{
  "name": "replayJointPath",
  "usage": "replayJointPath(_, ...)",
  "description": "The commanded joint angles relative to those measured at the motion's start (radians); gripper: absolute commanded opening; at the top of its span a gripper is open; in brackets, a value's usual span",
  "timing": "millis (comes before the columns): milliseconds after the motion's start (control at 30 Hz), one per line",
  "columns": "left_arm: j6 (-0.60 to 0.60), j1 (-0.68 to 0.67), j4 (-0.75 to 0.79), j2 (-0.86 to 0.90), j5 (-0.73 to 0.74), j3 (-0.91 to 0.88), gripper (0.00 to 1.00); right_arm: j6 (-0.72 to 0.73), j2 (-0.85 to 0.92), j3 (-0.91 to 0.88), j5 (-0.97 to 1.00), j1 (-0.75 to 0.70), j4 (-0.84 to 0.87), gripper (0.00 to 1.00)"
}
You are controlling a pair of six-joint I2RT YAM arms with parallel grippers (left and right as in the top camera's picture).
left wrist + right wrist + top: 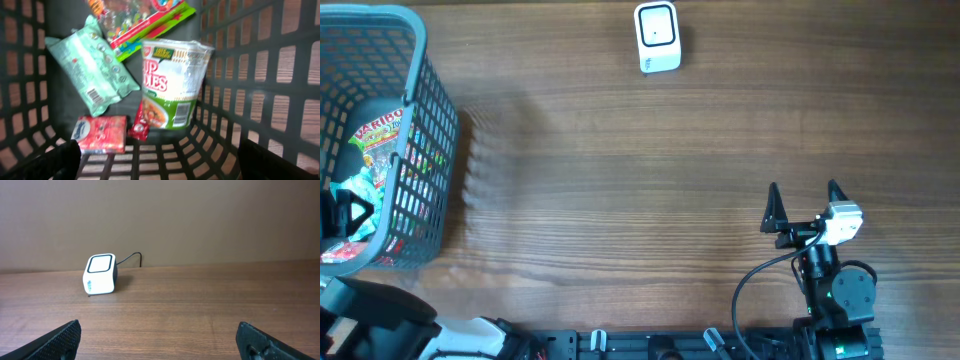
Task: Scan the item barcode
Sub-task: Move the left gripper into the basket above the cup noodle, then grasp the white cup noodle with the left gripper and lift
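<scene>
Left gripper (160, 161) gapes inside the basket (280, 75) above the noodle cup (170, 85); right gripper (804, 192) stands spread near the bench's (620, 200) front edge.

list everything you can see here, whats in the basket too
basket: one, grey, left end of the table
sweets bag: one, multicoloured, in the basket
cup noodles: one, white and green, in the basket, beside the green packet
packet: one, pale green, in the basket
flat pack: one, red, on the basket floor
small sachet: one, red, between the flat pack and the cup
scanner: one, white, far side of the table
cable: one, black, behind the scanner
table: one, brown wood
left gripper: one, black, open, inside the basket above the items
right gripper: one, black, open, empty, near right of the table
</scene>
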Motion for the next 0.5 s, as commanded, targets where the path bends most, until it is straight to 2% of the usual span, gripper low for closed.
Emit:
replayJointPath(0, 0.021, -0.056, 0.005, 0.021, -0.013, -0.009, 0.98, -0.003, -0.004, -0.001, -0.011, -0.004, 0.003, 1.0)
replayJointPath(233, -0.05, -0.098, 0.008, 0.03, -0.031, -0.016, 0.97, -0.003, -0.004, -0.001, -0.011, -0.004, 0.003, 1.0)
replayJointPath(300, -0.086, -0.099, 0.026, 0.046, -0.031, -0.054, 0.95, -0.004, -0.004, -0.001, -0.011, -0.004, 0.003, 1.0)
replayJointPath(467, -0.086, -0.099, 0.143, 0.053, -0.031, -0.192, 0.94, -0.004, -0.004, -0.001, -0.011, -0.004, 0.003, 1.0)
